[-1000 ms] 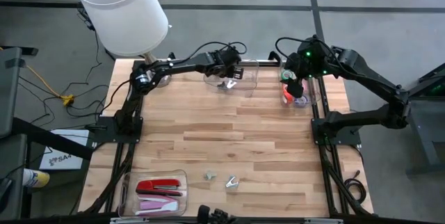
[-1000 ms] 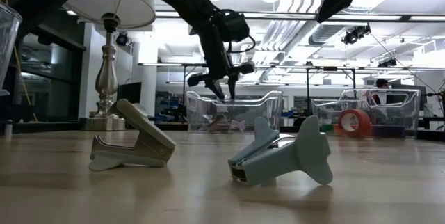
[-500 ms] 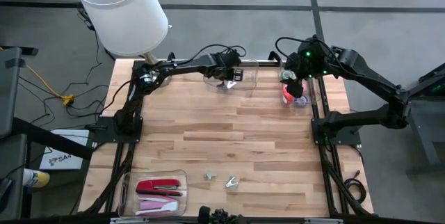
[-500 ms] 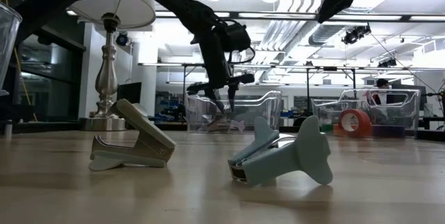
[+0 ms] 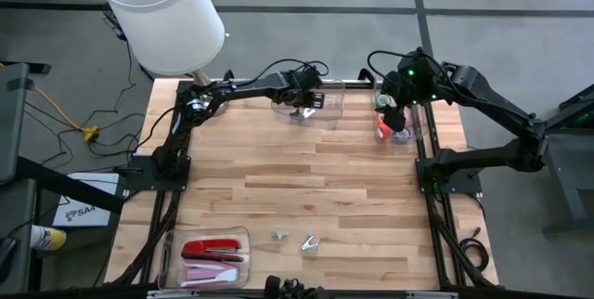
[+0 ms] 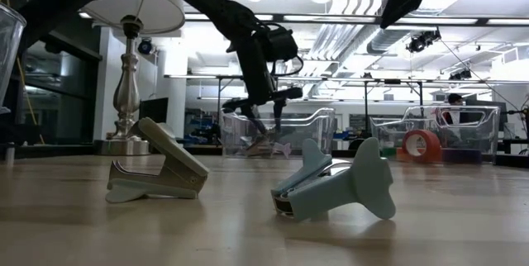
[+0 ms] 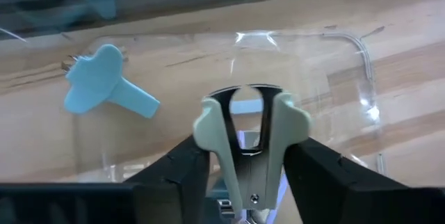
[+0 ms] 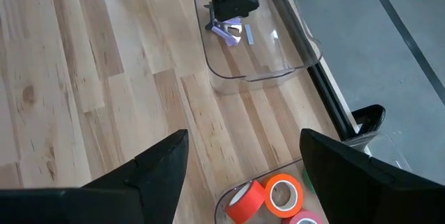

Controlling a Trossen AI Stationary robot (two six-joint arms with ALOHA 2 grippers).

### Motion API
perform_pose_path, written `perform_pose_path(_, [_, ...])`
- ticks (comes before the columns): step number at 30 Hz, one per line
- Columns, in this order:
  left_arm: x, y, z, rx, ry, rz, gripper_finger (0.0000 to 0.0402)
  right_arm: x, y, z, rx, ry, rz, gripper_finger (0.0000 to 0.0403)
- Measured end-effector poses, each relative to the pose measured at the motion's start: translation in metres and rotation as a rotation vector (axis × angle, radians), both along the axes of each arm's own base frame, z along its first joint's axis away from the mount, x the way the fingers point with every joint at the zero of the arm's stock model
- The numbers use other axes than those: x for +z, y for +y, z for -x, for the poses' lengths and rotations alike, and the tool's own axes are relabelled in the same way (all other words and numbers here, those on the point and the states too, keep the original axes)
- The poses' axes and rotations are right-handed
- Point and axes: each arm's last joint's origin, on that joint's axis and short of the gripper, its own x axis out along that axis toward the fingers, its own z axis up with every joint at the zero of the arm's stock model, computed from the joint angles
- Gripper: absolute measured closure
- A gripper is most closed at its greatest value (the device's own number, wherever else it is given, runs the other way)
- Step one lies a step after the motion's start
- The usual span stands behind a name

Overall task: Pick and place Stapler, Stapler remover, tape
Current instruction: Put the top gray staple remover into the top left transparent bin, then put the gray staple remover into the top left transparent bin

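Overhead, the left gripper [image 7: 243, 165] brackets a pale stapler remover [image 7: 248, 140] above a clear bin [image 7: 361, 64]; the right gripper [image 8: 240, 158] hangs spread. "SA4" is legible on the white box.

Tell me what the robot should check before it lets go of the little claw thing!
1. Left gripper over the clear bin: ok.
2. Beige staple remover between its fingers: ok.
3. Fingers fully open: not ok.
4. Landing spot free of the blue staple remover already in the bin: ok.
5. Right gripper out of the way, above the tape rolls: ok.
6. Two staple removers left on the table: not ok, not yet binned.
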Motion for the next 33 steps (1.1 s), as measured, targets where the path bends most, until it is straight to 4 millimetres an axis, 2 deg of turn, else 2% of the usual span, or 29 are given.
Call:
perform_pose_path(6, [0.000,-0.001,0.000,-0.028,-0.007,0.026,0.0192,0.000,0.000,0.000,0.000,0.000,0.000,0.0137])
perform_pose_path(14, [0.002,-0.001,0.000,-0.039,0.007,0.025,0.0185,0.000,0.000,0.000,-0.005,-0.001,-0.003,0.0137])
perform_pose_path(20, [0.017,0.000,-0.002,-0.080,0.012,-0.001,0.0185,0.000,0.000,0.000,-0.012,-0.001,-0.010,0.0135])
perform_pose_path(33, [0.067,-0.004,0.002,-0.250,0.104,-0.013,0.0186,-0.001,0.000,0.001,-0.015,0.005,-0.017,0.0136])
